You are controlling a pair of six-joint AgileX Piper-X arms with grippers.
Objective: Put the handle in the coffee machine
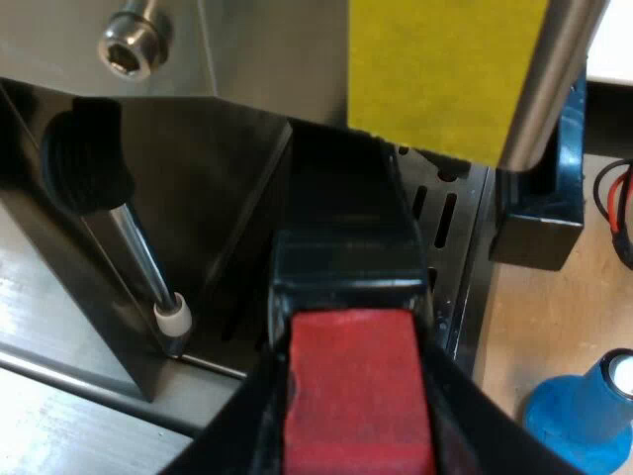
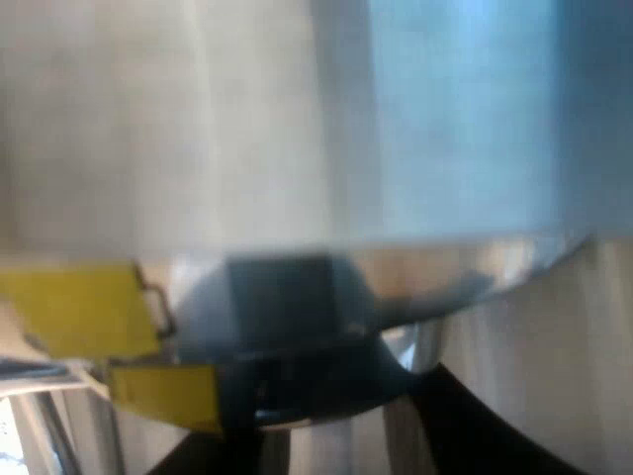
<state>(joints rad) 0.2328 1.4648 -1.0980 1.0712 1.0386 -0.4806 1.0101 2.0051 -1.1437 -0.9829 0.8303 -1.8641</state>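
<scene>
The left gripper is clamped on the blocky red end of the dark plastic handle, with a black finger tight on each side. From the gripper, the handle's long axis runs straight ahead into the shadow under the front of the shiny steel espresso machine, above the slotted metal drip tray. The far end is hidden, so no idea if it's seated. My guess is the next move is a push along that axis, then a twist to lock. The right gripper is hard up against the machine's metal and I can't tell its state, so the left arm's the one on the job.
</scene>
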